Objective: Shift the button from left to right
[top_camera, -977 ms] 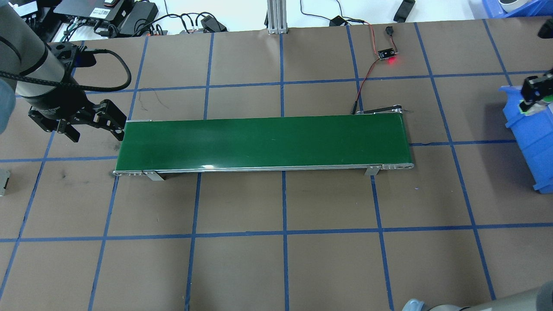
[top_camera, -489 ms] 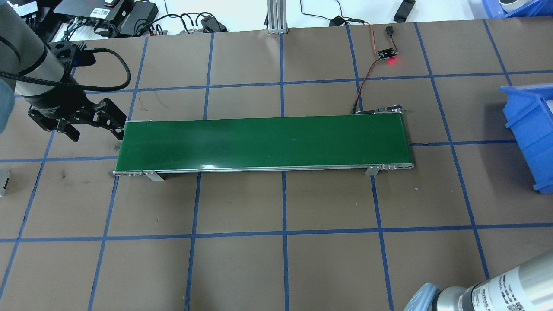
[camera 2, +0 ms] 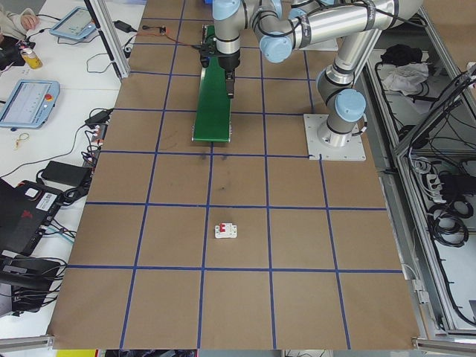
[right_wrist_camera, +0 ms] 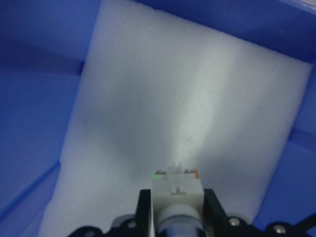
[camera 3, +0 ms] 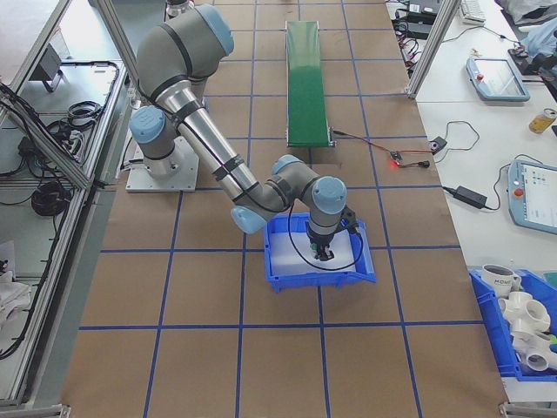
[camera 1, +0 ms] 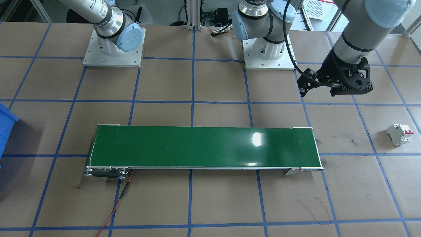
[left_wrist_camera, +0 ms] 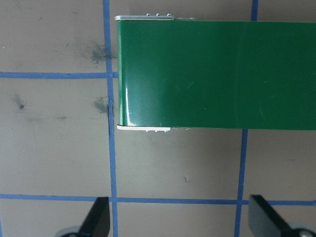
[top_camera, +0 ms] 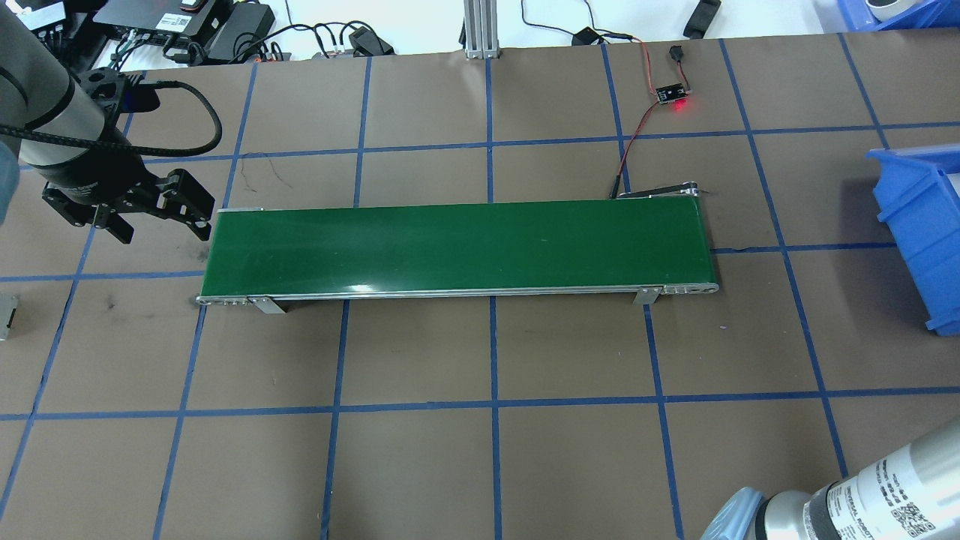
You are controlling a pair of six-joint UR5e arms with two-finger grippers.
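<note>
The button (right_wrist_camera: 176,190), a small white block with a green and an orange spot, sits between the fingers of my right gripper (right_wrist_camera: 177,210), which is opening. The right wrist view has it just above the white foam pad (right_wrist_camera: 187,113) inside the blue bin (camera 3: 318,261). In the exterior right view the right gripper (camera 3: 324,251) reaches down into that bin. My left gripper (top_camera: 161,229) hangs open and empty beside the left end of the green conveyor belt (top_camera: 457,244). In the left wrist view its fingertips (left_wrist_camera: 98,217) stand wide apart over bare table.
A white circuit breaker with a red lever (camera 1: 398,134) lies on the table beyond the belt's left end. A small board with a red light (top_camera: 673,94) and its wires sit behind the belt. My right arm's elbow (top_camera: 847,499) fills the overhead view's bottom right corner.
The right gripper with the button has left the overhead view at the bin, and the right arm's elbow has swung into the bottom right corner. The left gripper has barely moved.
</note>
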